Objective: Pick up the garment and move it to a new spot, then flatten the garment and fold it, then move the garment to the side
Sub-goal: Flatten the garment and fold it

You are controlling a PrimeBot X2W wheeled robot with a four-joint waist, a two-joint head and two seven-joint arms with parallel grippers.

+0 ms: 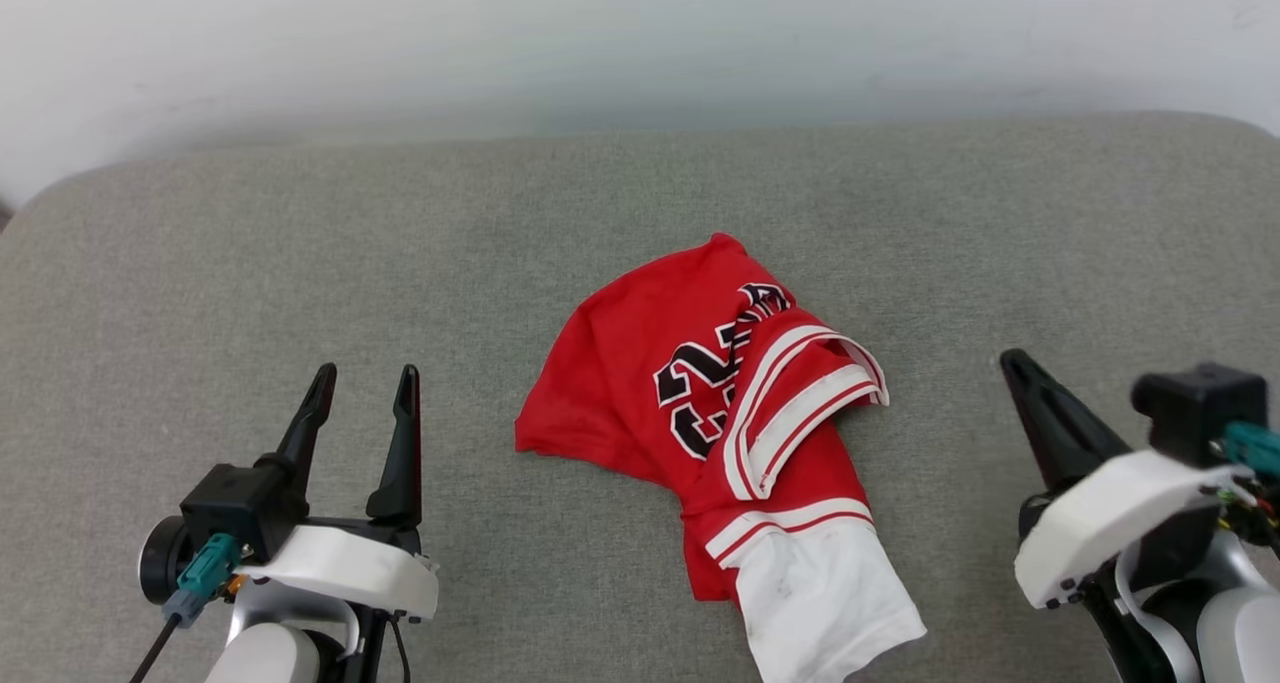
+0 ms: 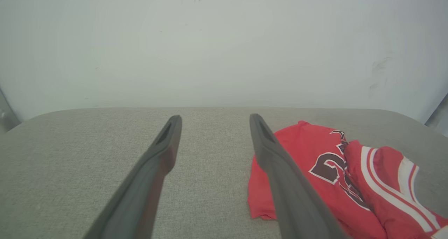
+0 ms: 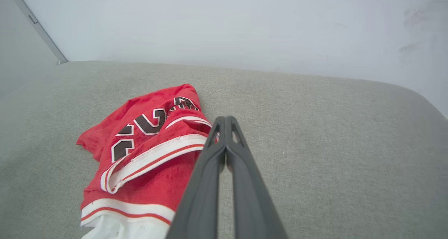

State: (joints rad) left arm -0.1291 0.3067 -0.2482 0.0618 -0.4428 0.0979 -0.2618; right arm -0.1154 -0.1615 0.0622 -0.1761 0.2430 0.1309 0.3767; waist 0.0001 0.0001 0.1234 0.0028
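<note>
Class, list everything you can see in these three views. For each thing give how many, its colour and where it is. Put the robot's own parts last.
jersey T-shirt: one; red with white sleeve ends, red-and-white striped trim and black white-outlined lettering; crumpled at the middle of the padded surface, between the two grippers and apart from both.
padded fabric surface: one; grey; under the T-shirt, spanning the head view.
wall: one; white with faint scuffs; behind the surface.
left gripper: one; dark fingers on a pale wrist; lower left of the head view, open and empty.
right gripper: one; dark fingers on a pale wrist; lower right of the head view, shut and empty.
</note>
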